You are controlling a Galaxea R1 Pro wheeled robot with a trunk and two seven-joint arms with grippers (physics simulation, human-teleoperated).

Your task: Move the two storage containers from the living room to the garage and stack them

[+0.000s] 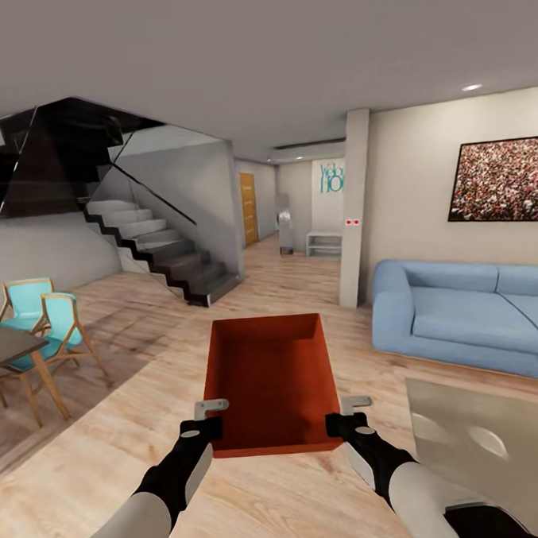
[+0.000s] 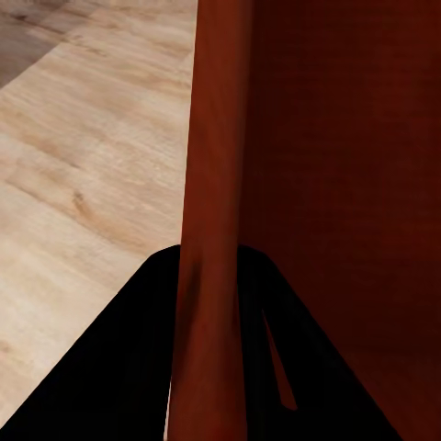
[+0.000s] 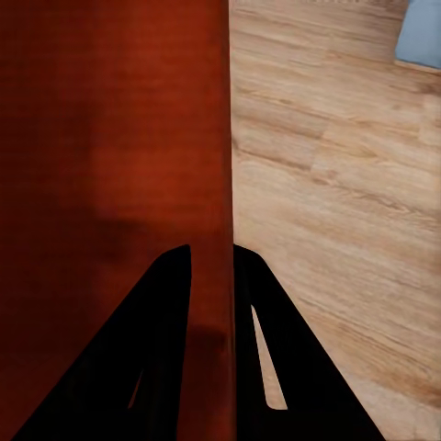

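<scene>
Holding one orange bin [image 1: 273, 380] above the wood floor [image 1: 259, 500], left of the blue sofa [image 1: 463, 313]: left pincer [image 1: 208, 420] pinching its left wall, right pincer [image 1: 348, 414] pinching its right wall.

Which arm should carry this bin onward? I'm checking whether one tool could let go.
Neither alone. The left tool pinches the storage container's left wall, the right tool its right wall. Both look needed to keep it level.
</scene>
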